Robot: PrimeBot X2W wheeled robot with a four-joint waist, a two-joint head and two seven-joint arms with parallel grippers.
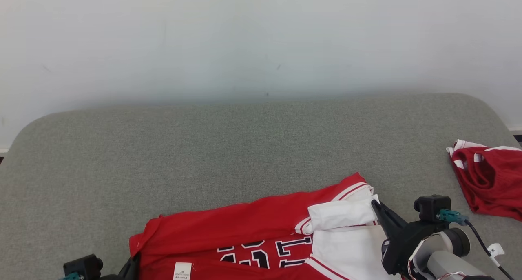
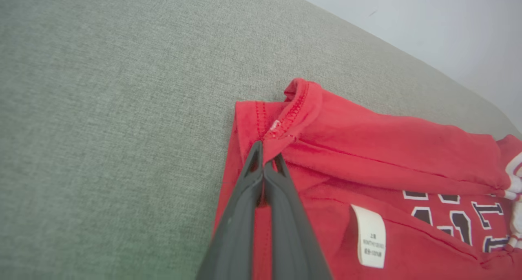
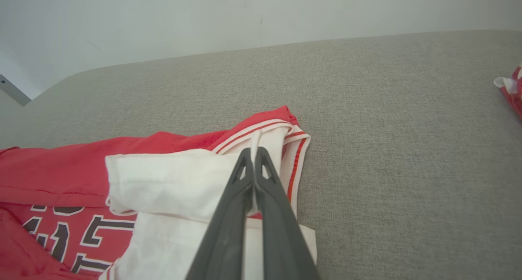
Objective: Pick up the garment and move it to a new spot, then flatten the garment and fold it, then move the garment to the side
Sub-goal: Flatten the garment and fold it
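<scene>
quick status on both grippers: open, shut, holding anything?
Left gripper: jaws shut, pinching the red hem corner of the garment.
Right gripper: jaws shut, pinching the garment's white fabric beside the striped trim.

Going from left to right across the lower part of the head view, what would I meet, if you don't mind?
Left end effector → red jersey, pinched at both ends → right end effector → bare grey surface → crumpled red garment at the right edge.
</scene>
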